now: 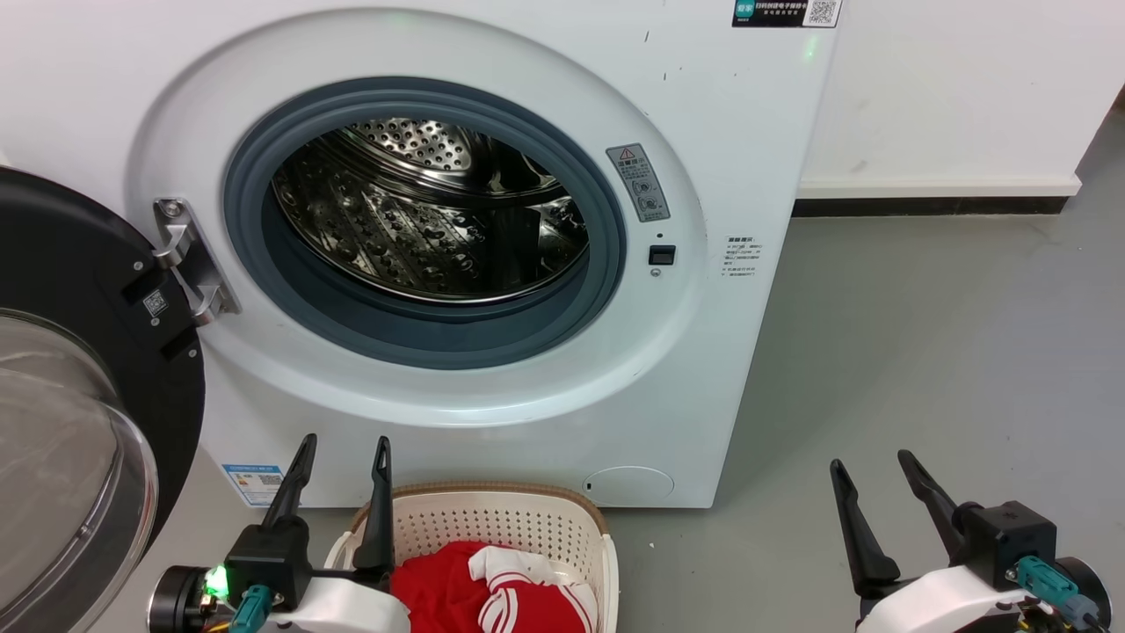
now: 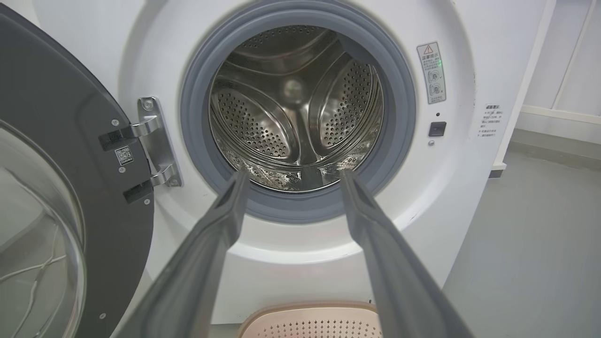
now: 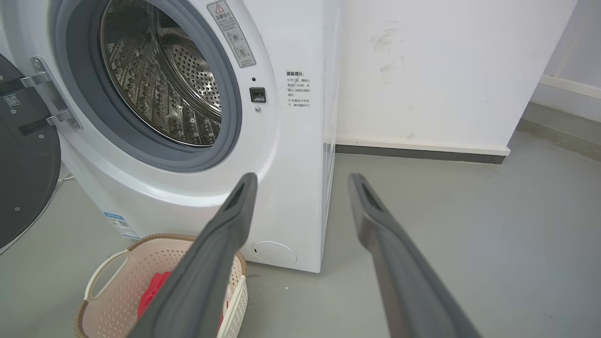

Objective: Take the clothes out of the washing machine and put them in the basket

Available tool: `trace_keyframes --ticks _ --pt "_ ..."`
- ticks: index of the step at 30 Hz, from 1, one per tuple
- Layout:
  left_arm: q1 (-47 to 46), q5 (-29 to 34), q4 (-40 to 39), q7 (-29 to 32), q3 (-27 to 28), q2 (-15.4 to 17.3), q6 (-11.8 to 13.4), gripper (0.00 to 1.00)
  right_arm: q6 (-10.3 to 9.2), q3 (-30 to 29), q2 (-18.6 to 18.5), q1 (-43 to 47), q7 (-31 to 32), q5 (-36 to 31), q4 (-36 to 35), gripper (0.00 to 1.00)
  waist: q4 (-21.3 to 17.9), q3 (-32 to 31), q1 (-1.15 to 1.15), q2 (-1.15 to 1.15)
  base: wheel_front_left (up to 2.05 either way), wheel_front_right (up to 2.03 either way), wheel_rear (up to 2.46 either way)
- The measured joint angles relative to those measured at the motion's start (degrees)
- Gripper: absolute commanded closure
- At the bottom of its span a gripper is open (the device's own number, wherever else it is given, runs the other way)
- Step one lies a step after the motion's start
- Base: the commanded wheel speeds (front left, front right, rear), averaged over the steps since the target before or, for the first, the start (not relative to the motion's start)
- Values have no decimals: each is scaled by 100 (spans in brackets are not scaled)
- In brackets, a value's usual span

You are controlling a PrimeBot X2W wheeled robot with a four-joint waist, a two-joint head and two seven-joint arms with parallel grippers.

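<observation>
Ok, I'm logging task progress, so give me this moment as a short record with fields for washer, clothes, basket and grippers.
washing machine: door swung open to the left
drum: nothing visible inside
basket: on the floor in front of the washing machine
clothes: plain red garment and striped garment, both in the basket
left gripper: jaws open, empty, at the basket's left rim
right gripper: jaws open, empty, over bare floor
</observation>
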Motion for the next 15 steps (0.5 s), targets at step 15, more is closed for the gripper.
trace_keyframes --ticks 15 --pt "20 -111 -45 98 -25 30 53 0 0 -23 0 -11 10 -12 -43 0 -17 70 0 0 0 0 0"
